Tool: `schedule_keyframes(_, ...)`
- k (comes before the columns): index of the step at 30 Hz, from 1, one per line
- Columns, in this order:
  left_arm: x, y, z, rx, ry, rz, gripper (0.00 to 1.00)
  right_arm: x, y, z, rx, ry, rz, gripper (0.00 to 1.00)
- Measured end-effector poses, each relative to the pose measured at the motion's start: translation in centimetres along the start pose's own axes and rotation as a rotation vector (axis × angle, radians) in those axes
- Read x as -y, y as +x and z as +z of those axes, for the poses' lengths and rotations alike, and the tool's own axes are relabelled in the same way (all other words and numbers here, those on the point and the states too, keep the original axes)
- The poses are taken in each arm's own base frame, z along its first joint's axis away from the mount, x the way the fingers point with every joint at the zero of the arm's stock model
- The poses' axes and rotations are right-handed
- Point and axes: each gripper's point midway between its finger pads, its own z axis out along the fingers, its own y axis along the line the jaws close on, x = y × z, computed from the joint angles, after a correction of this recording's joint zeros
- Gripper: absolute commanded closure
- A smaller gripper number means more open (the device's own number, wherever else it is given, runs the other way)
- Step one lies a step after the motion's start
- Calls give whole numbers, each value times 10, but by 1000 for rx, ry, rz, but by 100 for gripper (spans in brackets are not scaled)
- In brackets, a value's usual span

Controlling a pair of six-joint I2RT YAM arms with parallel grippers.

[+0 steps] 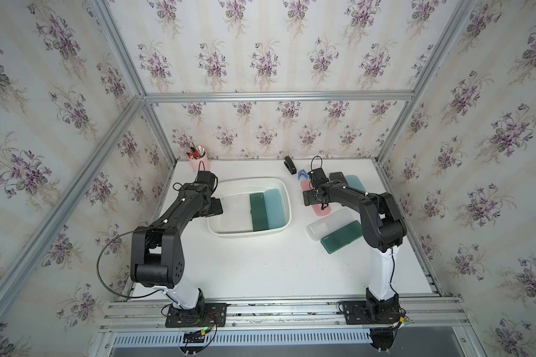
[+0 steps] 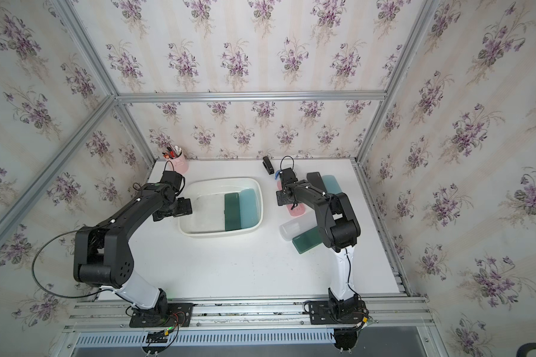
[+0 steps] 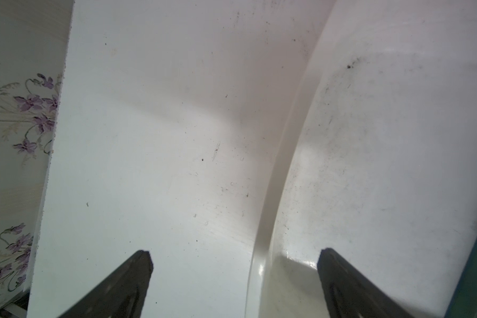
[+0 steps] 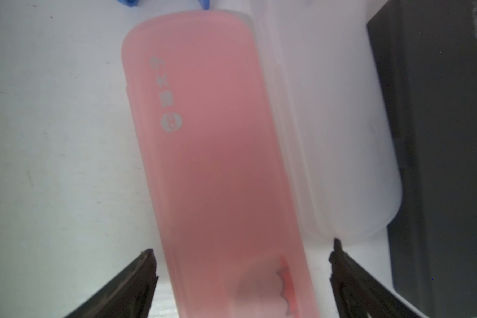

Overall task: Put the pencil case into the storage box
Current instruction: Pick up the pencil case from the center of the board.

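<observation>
Two wide-set right fingers, pink pencil case lengthwise between them

A: Where's the storage box?
B: Mid tabletop, with two pencil cases side by side along its right wall.
A: And outside it?
B: Loose cases lie to its right. The pen cup stands behind its left corner and the stapler behind its right, both by the back wall.

white storage box, pink pencil case
</observation>
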Motion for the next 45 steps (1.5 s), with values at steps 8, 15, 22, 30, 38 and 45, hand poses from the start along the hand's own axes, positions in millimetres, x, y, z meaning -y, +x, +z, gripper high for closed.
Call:
schedule_keyframes(8,0,0,4,-5,-16,10,1,-7,11,2,-24,-48,-11,6)
schedule_keyframes(15,-3,1,5,-5,-28,20,1,-23,12,6,-18,-137,1,23)
schedule_keyframes(22,-4,2,5,-5,-34,27,1,-28,7,6,6,-161,3,32)
schedule_keyframes(30,-5,3,5,-5,-38,34,1,-31,9,-31,-4,-232,51,33)
schedule_keyframes(38,-5,1,1,9,-33,29,1,-43,-16,-101,110,-318,105,34)
schedule_keyframes(45,-5,-1,-4,20,-20,19,1,-154,-22,-161,158,-475,1,34)
